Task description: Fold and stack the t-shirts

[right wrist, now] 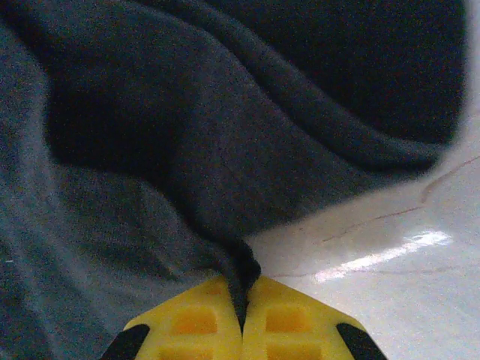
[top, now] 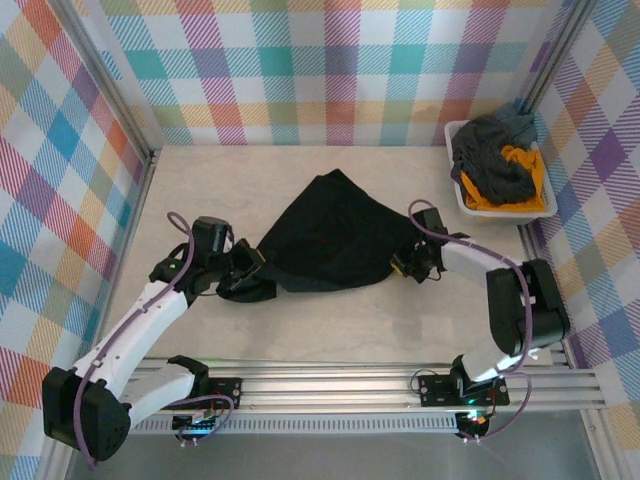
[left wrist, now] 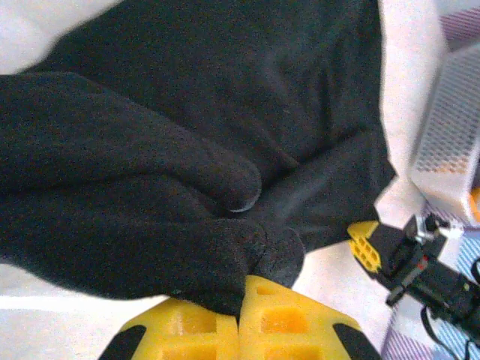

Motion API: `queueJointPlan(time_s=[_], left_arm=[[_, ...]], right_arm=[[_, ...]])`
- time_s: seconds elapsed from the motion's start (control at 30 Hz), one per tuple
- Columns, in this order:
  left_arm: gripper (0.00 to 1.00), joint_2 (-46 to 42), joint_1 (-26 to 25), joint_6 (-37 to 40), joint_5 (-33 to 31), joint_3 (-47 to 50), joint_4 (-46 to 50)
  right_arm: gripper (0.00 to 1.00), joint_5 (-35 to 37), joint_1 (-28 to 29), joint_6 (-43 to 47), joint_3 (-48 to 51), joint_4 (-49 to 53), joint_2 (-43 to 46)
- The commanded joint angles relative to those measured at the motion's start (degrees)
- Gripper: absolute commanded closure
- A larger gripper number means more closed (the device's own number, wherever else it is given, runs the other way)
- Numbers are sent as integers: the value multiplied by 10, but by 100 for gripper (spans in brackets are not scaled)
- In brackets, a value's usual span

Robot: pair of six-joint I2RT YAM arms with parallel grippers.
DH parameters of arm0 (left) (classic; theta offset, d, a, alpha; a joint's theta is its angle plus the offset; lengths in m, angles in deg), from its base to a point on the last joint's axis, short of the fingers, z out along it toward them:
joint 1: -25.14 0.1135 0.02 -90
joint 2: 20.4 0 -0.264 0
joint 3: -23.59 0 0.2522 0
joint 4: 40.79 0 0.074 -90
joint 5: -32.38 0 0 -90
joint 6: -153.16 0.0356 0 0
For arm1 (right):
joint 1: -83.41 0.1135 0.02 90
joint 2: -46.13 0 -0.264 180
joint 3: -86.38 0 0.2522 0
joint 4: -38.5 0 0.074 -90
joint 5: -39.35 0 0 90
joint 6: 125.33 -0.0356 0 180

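Pale surface (top: 330, 315), top view: black t-shirt (top: 330, 235) spread mid-surface, grey t-shirt (top: 495, 172) and orange t-shirt (top: 492, 201) in tub (top: 505, 213) far right. Left wrist: left tool (left wrist: 241, 291) pinches bunched black fold. Right wrist: right tool (right wrist: 244, 291) pinches shirt edge.

Left gripper (left wrist: 241, 294) & right gripper (right wrist: 242, 296): yellow fingers cut off at btm edge of wrist views, pad faces hidden by pinched cloth. Black t-shirt (top: 335, 235) overruns those frames. Right wrist view blurry. Grey/orange t-shirts (top: 497, 172) in tub (top: 461, 203): tangled, count unclear.
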Motion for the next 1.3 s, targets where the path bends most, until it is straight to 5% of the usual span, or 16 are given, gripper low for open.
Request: queueJointPlan(time_s=[0.0,0.1,0.13,0.2,0.27,0.3,0.47,0.6,0.73,0.9,1.27], left_arm=[[100,22,-101,-39,60,-31,-141],[91,118,-236,-3,63,-104,-120],[83,147,-264,15,68,-122,-90],[44,192,-301,33,56,-139,-49],[24,190,-298,26,26,-126,-23],[22,173,-289,21,11,-114,-22],[20,60,-229,-4,-73,-64,22],[31,33,-145,-65,-145,-12,120],[40,81,-79,-86,-98,51,-21],[51,236,-82,-101,-51,13,-70],[56,330,-133,-151,-58,-11,-155]], right_arm=[[100,64,-56,57,-43,91,72],[100,43,-128,86,-40,118,93],[100,37,-144,93,-36,120,97],[100,34,-161,104,-29,128,103],[100,30,-169,107,-21,132,103],[100,31,-173,107,-15,131,103],[100,47,-194,127,1,130,98],[100,45,-209,147,-9,133,86],[100,38,-213,153,-11,135,87],[100,26,-216,156,-11,138,98],[100,8,-216,157,-14,138,106]])
